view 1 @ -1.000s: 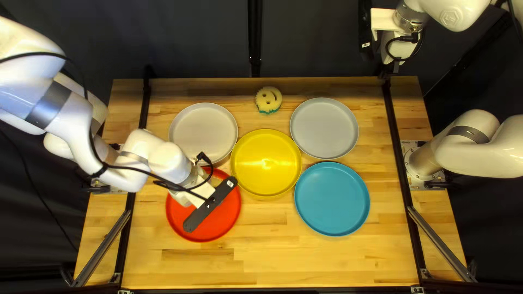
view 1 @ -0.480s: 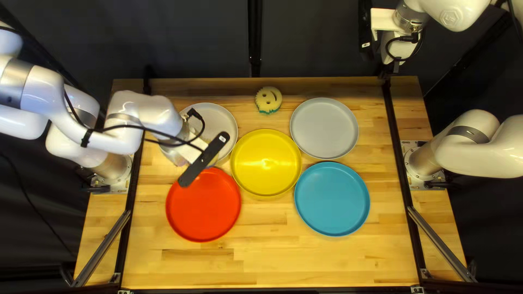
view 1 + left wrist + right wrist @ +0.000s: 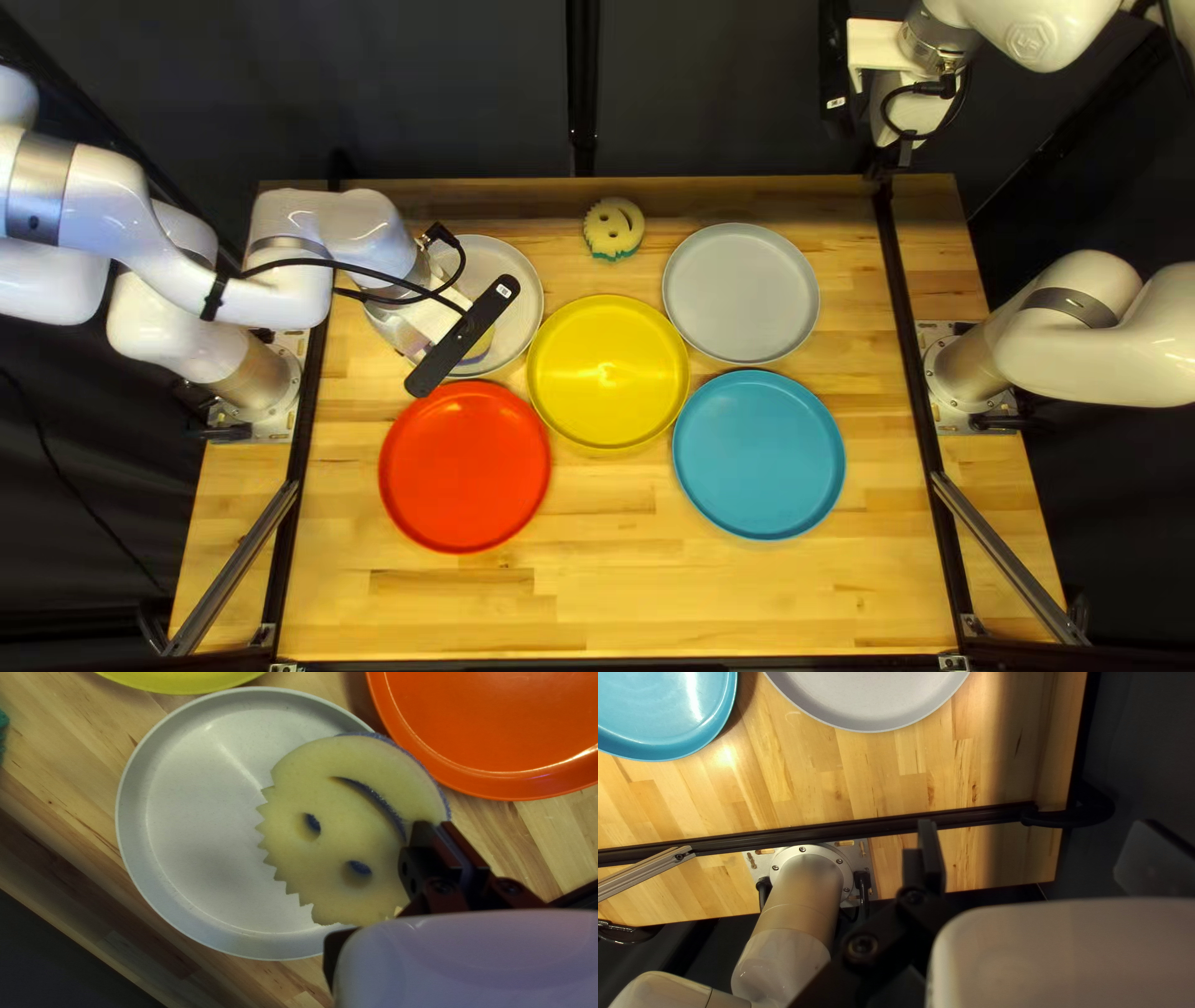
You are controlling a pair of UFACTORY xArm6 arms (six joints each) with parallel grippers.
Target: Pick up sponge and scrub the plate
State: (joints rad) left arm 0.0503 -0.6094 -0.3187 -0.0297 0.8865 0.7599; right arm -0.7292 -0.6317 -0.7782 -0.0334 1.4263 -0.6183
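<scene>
Sponge [image 3: 324, 778] is near-round, no clear long axis; smiling yellow face to the wrist camera, blue backing beneath. Toothed rim points toward table's [image 3: 598, 585] far edge, mouth toward red plate [image 3: 464, 467]. Left gripper [image 3: 411, 334] has its fingers pinching sponge at the mouth-end rim; the bulk extends ahead of the fingertips. Sponge is over the near part of white plate [image 3: 504, 268] and across its rim; contact unclear. Red plate is just beside, toward table's near edge; yellow plate [image 3: 608, 371] also close. Left arm [image 3: 112, 212] reaches in over table's left edge, hiding part of white plate. Second sponge [image 3: 614, 228] sits by the far edge, grey plate [image 3: 741, 293] and blue plate [image 3: 759, 454] toward the right. Right gripper [image 3: 905, 151], fingers spread, hangs near table's far right corner.
</scene>
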